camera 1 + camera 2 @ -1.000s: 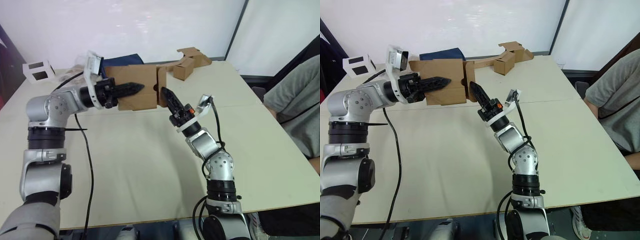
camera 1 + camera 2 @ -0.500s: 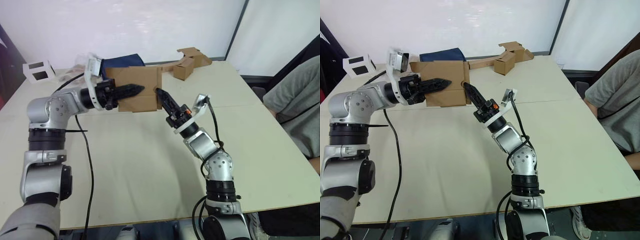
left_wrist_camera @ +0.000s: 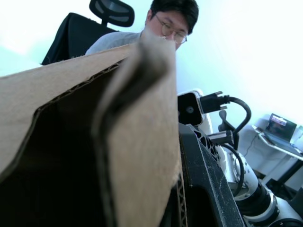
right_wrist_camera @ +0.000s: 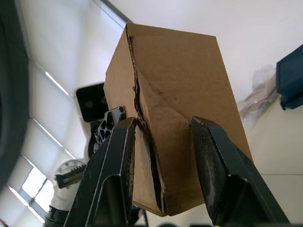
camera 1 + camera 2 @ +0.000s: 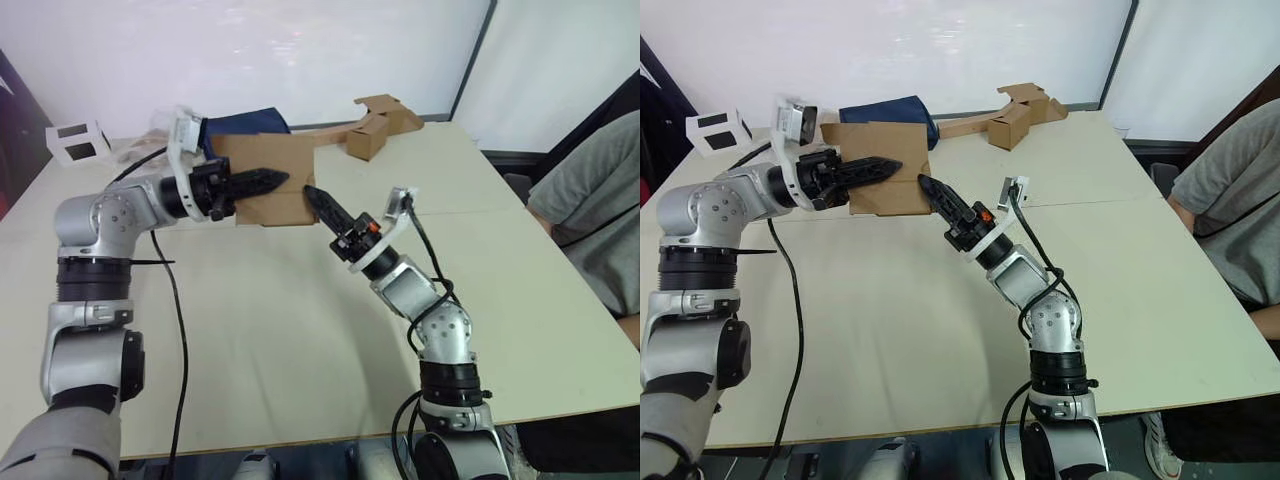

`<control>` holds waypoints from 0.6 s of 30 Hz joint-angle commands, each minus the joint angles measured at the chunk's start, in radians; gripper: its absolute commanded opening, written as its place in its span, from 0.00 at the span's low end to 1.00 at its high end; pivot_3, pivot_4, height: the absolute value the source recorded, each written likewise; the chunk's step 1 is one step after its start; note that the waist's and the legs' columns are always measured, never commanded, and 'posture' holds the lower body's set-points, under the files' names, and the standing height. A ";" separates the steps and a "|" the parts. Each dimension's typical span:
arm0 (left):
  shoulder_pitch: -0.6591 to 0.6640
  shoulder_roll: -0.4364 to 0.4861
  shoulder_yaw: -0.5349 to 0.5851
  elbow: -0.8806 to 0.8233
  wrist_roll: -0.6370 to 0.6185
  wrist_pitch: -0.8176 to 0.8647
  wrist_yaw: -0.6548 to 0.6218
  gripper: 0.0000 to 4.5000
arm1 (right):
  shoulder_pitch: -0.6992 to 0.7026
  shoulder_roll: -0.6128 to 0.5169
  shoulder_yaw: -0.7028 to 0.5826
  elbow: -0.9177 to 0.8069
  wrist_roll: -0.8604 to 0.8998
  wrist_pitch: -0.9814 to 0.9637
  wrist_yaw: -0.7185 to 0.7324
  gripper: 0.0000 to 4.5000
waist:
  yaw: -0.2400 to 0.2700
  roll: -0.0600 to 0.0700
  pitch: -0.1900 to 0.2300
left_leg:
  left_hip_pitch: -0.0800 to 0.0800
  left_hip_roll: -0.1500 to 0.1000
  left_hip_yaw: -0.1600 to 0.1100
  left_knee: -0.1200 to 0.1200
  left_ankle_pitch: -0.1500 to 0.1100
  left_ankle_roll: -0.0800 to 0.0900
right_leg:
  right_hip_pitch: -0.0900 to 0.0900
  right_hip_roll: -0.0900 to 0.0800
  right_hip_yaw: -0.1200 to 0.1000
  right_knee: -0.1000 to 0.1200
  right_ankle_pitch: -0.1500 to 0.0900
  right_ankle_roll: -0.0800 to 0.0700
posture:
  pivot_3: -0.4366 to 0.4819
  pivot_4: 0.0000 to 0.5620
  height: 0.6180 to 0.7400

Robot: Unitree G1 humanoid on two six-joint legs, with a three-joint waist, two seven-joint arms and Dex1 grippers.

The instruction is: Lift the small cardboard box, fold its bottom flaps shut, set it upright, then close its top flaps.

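Left gripper [image 5: 268, 179] pinches a wall of the plain brown small cardboard box [image 5: 275, 160], holding it above the pale table [image 5: 300, 330]. Right gripper [image 4: 163, 142], fingers spread, tips against the box's folded flaps.

I see the left gripper [image 5: 885, 164] clamped on the small cardboard box [image 5: 885, 170], held above the table [image 5: 890, 300] near its far edge. My right gripper [image 5: 930, 187] points at the box's lower right corner, fingers apart.
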 commanded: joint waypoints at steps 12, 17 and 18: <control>-0.023 -0.001 0.025 0.002 -0.010 -0.010 0.012 0.00 | 0.009 0.010 -0.018 -0.115 0.084 0.020 0.006 0.40 | 0.001 0.000 0.000 | 0.000 0.000 0.000 0.000 0.000 0.000 | 0.000 0.000 0.000 0.000 0.000 0.000 | 0.48 0.27 1.00; -0.032 0.000 0.026 0.016 -0.008 -0.016 0.013 0.00 | 0.022 -0.001 -0.057 -0.132 0.139 0.028 -0.018 0.40 | 0.001 0.000 0.000 | 0.000 0.000 0.000 0.000 0.000 0.000 | 0.000 0.000 0.000 0.000 0.000 0.000 | 0.48 0.27 1.00; -0.034 0.000 0.026 0.019 -0.007 -0.017 0.013 0.00 | 0.026 -0.004 -0.061 -0.134 0.150 0.030 -0.021 0.40 | 0.002 0.000 0.000 | 0.000 0.000 0.000 0.000 0.000 0.000 | 0.000 0.000 0.000 0.000 0.000 0.000 | 0.48 0.27 1.00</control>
